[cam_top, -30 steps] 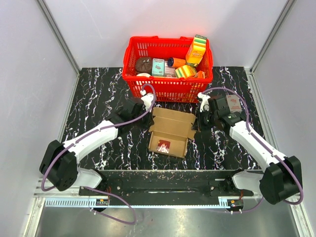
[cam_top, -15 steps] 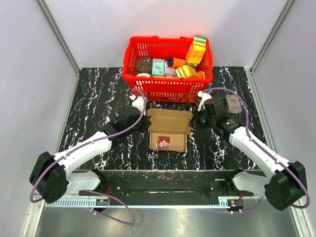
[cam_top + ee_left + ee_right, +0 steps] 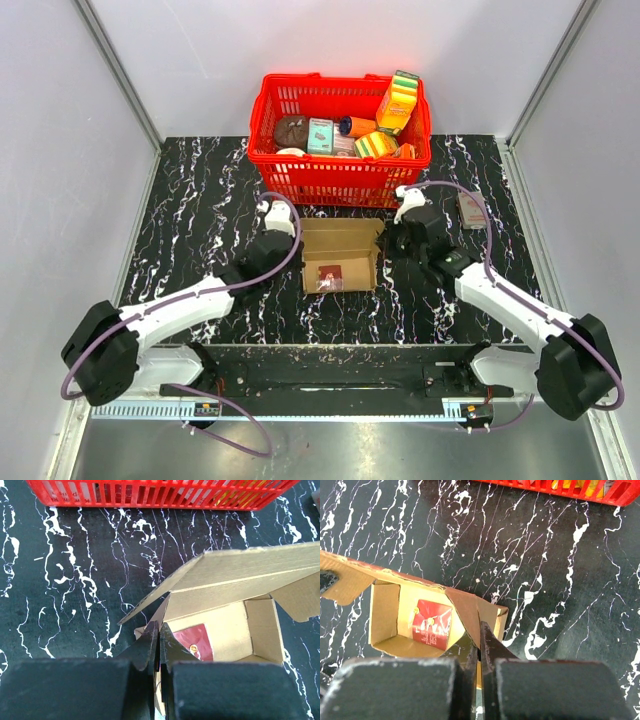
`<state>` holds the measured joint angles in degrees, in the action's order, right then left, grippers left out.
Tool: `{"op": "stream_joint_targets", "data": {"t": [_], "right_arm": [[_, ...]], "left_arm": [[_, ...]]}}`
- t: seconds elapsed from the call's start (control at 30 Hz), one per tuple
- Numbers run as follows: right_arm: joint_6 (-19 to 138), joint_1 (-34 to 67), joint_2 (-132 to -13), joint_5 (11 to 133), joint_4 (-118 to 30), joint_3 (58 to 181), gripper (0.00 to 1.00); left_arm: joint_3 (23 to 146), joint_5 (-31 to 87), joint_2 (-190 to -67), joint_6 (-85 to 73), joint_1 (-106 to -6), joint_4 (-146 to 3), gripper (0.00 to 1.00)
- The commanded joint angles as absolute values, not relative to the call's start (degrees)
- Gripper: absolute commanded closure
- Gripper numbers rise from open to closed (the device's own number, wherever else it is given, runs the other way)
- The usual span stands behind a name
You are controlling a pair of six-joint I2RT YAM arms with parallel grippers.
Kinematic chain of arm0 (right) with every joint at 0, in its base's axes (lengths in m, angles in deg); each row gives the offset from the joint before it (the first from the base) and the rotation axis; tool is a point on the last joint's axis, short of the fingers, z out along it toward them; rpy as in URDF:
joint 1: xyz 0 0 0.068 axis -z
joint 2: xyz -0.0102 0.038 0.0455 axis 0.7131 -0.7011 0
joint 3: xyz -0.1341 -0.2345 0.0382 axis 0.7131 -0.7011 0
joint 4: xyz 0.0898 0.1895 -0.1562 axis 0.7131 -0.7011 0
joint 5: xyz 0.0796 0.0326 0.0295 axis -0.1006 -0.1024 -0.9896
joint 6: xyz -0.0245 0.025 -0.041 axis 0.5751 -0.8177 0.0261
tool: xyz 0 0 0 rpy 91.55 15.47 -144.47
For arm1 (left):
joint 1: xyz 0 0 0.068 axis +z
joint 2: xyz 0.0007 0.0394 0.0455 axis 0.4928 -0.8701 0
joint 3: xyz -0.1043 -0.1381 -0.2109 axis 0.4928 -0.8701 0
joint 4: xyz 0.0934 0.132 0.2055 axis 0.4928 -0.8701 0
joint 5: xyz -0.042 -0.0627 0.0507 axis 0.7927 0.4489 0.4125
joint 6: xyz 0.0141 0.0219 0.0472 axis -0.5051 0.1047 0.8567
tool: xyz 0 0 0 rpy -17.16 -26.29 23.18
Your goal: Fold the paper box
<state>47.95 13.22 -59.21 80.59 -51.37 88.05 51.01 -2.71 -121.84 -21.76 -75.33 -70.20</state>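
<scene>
The paper box is a brown cardboard mailer in the middle of the table, its lid raised and slanting over the tray. A small red packet lies inside the tray. My left gripper is at the box's left side. In the left wrist view, the left gripper is shut on the left wall, with the box and packet just beyond. My right gripper is at the right side. In the right wrist view, the right gripper pinches the side flap of the box next to the packet.
A red plastic basket full of small groceries stands directly behind the box, close to its lid; it also shows in the wrist views. A small brown packet lies on the black marbled table at the right.
The box has been squared up and its lid has swung from lying flat behind to slanting over the tray. Both grippers came in to the box's sides; both are closed.
</scene>
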Motion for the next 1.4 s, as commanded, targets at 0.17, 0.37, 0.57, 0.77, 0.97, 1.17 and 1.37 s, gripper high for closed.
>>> {"op": "stream_joint_targets", "data": {"t": [0.17, 0.37, 0.57, 0.77, 0.97, 1.17, 1.37], "right_arm": [[46.2, 9.4, -59.2, 87.5, -37.8, 83.7, 1.00], [45.7, 7.4, -56.0, 89.8, -35.1, 79.0, 1.00], [44.8, 4.8, -53.1, 92.1, -33.7, 75.3, 1.00], [43.9, 2.0, -50.9, 94.9, -33.4, 73.0, 1.00], [43.2, 0.4, -47.8, 96.6, -31.6, 68.9, 1.00], [43.0, -1.0, -45.3, 99.1, -30.7, 65.7, 1.00], [41.8, -3.1, -45.9, 100.9, -29.5, 64.0, 1.00]], "left_arm": [[46.3, -14.0, -124.0, -24.4, -80.1, -58.7, 1.00], [43.5, -18.6, -124.6, -27.0, -82.8, -56.8, 1.00], [43.7, -25.6, -125.6, -31.3, -86.6, -58.4, 1.00], [47.0, -33.4, -129.0, -38.1, -91.0, -64.6, 1.00], [48.9, -38.7, -131.8, -42.0, -95.0, -68.7, 1.00], [46.9, -39.0, -132.4, -44.7, -97.0, -67.5, 1.00], [46.4, -39.9, -133.8, -45.6, -98.9, -66.6, 1.00]]}}
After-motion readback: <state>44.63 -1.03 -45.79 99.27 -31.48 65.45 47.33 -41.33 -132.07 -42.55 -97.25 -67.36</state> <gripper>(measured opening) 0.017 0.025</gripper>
